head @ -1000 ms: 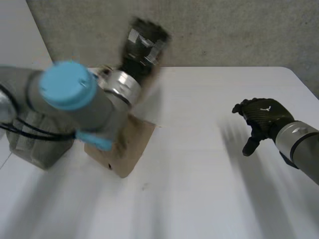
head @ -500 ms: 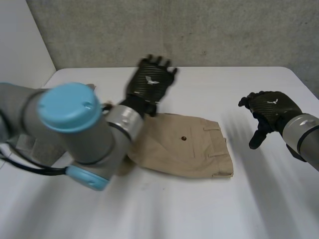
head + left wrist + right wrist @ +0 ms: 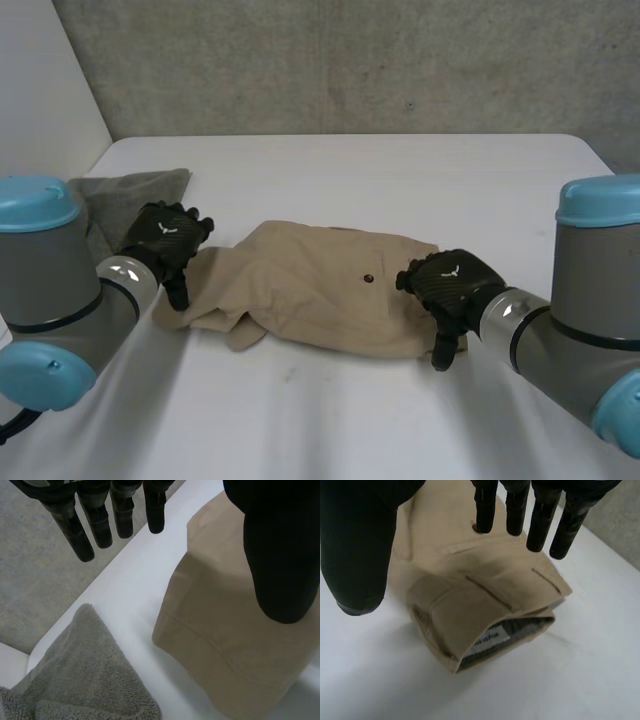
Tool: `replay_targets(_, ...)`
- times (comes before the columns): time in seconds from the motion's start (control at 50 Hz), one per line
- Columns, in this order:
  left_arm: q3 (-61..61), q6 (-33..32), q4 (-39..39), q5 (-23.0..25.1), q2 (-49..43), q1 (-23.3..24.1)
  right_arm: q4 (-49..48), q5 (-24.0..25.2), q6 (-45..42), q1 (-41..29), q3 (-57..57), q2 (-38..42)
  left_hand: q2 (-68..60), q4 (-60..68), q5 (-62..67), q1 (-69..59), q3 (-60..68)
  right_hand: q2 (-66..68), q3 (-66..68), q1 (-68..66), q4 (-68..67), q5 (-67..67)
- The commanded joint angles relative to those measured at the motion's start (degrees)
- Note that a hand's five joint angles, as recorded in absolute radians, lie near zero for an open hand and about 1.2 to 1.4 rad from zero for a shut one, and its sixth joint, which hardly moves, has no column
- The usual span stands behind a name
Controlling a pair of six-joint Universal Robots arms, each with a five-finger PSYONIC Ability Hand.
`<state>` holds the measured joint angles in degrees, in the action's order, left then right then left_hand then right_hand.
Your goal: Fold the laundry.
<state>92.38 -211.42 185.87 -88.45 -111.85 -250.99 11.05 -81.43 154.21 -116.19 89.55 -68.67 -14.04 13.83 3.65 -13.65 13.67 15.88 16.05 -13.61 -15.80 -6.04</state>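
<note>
Tan shorts (image 3: pixel 320 295) lie crosswise (waistband toward right hand (image 3: pixel 450 286)).

Covered ends, cropped edges

In the head view the left robot hand (image 3: pixel 165 240) covers the left end of the tan shorts (image 3: pixel 320 290) and the right robot hand (image 3: pixel 450 285) covers their lower right corner, so the cloth beneath cannot be seen. At the upper left, the grey towel (image 3: pixel 130 190) is partly hidden behind the left arm (image 3: pixel 60 290). That arm and the right arm (image 3: pixel 585 300) run out at the lower corners of the frame. In the left wrist view the left thumb (image 3: pixel 280 555) blocks part of the shorts, and both shorts and towel pass beyond the frame edge. In the right wrist view the white label (image 3: pixel 489 639) inside the waistband is too small to read, and the right thumb (image 3: pixel 360 540) hides the cloth behind it.
</note>
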Motion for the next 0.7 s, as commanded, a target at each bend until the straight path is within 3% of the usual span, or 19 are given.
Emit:
replay_targets(0.02, 1.2, 0.1, 0.7, -0.1, -1.9, 0.7, -3.9, -1.5, 0.1, 0.2, 1.6, 2.7, -6.6, 6.8, 7.0, -7.0, 7.0, 9.0, 8.8, -11.3, -9.1, -8.8)
replay_targets(0.16, 3.0, 4.2, 0.8, -0.3, 0.4, 1.9, -7.6, -2.4, -0.2, 0.3, 3.5, 4.0, -7.8, 8.0, 8.2, -8.2, 8.2, 12.2, 12.0, -14.5, -12.3, -12.0)
replay_targets(0.24, 3.6, 9.1, 0.5, -0.2, 2.9, 2.1, -7.9, -2.3, -0.2, 0.2, 3.2, 4.6, -7.8, 8.0, 8.2, -8.2, 8.2, 21.8, 21.6, -24.0, -21.8, -21.6)
replay_targets(0.34, 4.8, 13.8, -0.8, -0.5, 3.9, 3.4, -8.2, -2.3, -0.5, 0.4, 2.6, 4.9, -7.8, 8.0, 8.2, -8.2, 8.2, 64.0, 63.9, -66.3, -64.1, -63.9)
replay_targets(0.7, 5.0, 23.4, -1.6, -0.9, 0.6, 8.7, -11.7, -6.4, 0.2, 1.1, 3.6, -1.6, -7.3, 7.5, 7.7, -7.7, 7.6, 64.1, 64.0, -66.4, -64.2, -64.0)
